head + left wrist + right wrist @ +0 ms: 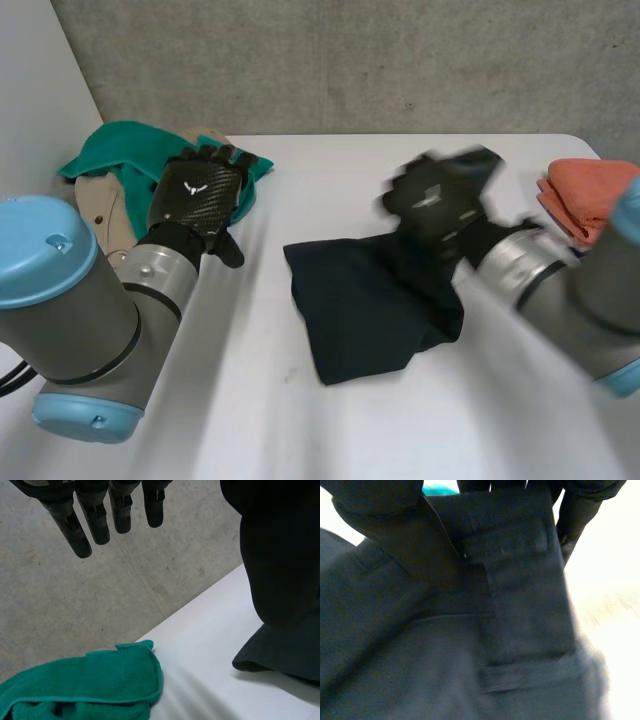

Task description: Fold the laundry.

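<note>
the dark cloth [365, 300] is held up at its far edge by the right hand [440, 195], so that its long axis runs from that hand down toward the robot, and its lower part is spread on the white table [300, 430]. in the right wrist view its top edge is seen gripped by the curled fingers [572, 517]. the left hand [200, 195] is held above a green cloth [125, 150], its fingers straight and slightly apart, with nothing gripped. a beige cloth [100, 205] is seen under the green one, beside the left hand. an orange cloth [590, 195] lies folded to the outer side of the right hand, apart from the dark cloth.
</note>
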`<state>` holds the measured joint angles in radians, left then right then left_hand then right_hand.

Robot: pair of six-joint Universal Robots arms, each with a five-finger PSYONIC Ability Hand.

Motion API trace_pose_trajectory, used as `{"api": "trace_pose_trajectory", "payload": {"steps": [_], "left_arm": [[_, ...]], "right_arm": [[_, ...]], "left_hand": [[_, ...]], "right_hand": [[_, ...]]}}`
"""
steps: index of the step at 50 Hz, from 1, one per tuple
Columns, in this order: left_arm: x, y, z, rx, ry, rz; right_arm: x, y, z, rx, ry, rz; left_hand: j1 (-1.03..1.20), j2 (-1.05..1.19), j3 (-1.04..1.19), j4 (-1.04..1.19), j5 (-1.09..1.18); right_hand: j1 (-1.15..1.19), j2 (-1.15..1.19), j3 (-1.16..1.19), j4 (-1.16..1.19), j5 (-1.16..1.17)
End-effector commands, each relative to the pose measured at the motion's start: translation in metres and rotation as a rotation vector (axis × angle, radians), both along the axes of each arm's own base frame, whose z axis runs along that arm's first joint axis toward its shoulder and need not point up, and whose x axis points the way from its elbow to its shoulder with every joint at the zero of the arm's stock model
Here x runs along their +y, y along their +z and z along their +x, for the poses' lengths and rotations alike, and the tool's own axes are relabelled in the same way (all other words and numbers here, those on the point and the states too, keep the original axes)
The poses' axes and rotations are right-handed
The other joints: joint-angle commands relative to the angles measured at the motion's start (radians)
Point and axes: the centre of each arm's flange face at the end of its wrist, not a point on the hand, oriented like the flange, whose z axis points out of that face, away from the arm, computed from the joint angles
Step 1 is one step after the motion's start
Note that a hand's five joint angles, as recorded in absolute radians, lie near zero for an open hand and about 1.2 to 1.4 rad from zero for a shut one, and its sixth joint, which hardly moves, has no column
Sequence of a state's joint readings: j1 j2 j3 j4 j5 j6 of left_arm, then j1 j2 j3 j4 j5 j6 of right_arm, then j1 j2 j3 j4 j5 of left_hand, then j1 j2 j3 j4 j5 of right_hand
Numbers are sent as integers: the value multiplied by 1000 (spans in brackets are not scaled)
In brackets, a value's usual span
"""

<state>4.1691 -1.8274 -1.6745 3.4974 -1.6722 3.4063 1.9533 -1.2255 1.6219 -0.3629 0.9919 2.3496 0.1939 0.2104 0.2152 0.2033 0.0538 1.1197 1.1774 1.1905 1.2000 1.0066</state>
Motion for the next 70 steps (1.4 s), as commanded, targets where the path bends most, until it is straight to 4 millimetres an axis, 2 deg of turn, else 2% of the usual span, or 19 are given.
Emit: {"api": "trace_pose_trajectory", "payload": {"steps": [1,2,3,5,8,13,16,20,25,27,35,37,39,44,48,53,58,62,70], "left_arm": [[2,-5,2,-7,2,14],[2,-4,2,-6,2,12],[1,-4,1,-5,2,10],[-1,1,1,3,3,-3],[-6,11,-3,21,2,-35],[-16,37,-11,66,5,-109],[-18,53,-20,96,-10,-155],[-10,57,-46,109,-76,-165],[4,50,-71,109,-104,-140],[6,42,-75,96,-75,-116],[23,-18,-91,-9,-14,91],[24,-30,-90,-28,-10,140],[26,-46,-87,-53,-2,209],[24,-79,-76,-115,37,351],[19,-94,-67,-157,68,422],[18,-99,-61,-180,72,462],[16,-87,-64,-153,56,441],[12,-45,-68,-68,10,369],[6,12,-74,47,-120,271]], "right_arm": [[74,-60,52,195,295,53],[75,-62,53,212,294,60],[75,-63,53,227,288,66],[73,-58,50,252,251,100],[74,-52,50,240,236,137],[55,4,33,-22,135,301],[46,23,24,-155,95,413],[24,45,9,-350,12,573],[-6,56,-11,-400,-120,609],[-13,52,-12,-390,-155,637],[-42,-6,-2,-221,-251,815],[-44,-11,-1,-202,-253,817],[-50,-33,0,-135,-259,816],[-53,-61,-1,-48,-284,799],[-55,-70,-3,11,-297,754],[-57,-70,-5,53,-298,696],[-57,-61,-5,43,-291,651],[-53,-44,-4,7,-277,587],[-33,-24,-11,-68,-262,451]], "left_hand": [[-19,-36,-41,-29,-54],[-19,-36,-41,-29,-54],[-19,-36,-41,-29,-54],[-19,-36,-41,-29,-54],[-19,-36,-41,-29,-54],[-19,-36,-41,-29,-54],[-19,-36,-41,-29,-54],[-19,-36,-41,-29,-54],[14,-3,-8,4,-21],[28,12,7,19,-6],[-13,-29,-34,-22,-47],[-19,-35,-40,-28,-53],[-19,-35,-40,-28,-53],[-19,-35,-40,-28,-53],[-19,-36,-41,-29,-54],[-19,-35,-40,-28,-53],[-19,-36,-41,-29,-54],[-19,-36,-41,-29,-54],[-16,-32,-37,-25,-50]], "right_hand": [[277,219,206,196,215],[173,115,102,93,112],[-81,-139,-152,-161,-142],[-898,-956,-969,-978,-959],[-945,-1003,-1016,-1025,-1007],[-945,-1003,-1016,-1025,-1007],[-945,-1003,-1016,-1025,-1007],[-945,-1003,-1016,-1025,-1007],[-945,-1003,-1016,-1025,-1007],[-945,-1003,-1016,-1025,-1007],[-945,-1003,-1016,-1025,-1007],[-945,-1003,-1016,-1025,-1007],[-945,-1003,-1016,-1025,-1007],[-945,-1003,-1016,-1025,-1007],[-945,-1003,-1016,-1025,-1007],[-945,-1003,-1016,-1025,-1007],[-945,-1003,-1016,-1025,-1007],[-945,-1003,-1016,-1025,-1007],[-945,-1003,-1016,-1025,-1007]]}}
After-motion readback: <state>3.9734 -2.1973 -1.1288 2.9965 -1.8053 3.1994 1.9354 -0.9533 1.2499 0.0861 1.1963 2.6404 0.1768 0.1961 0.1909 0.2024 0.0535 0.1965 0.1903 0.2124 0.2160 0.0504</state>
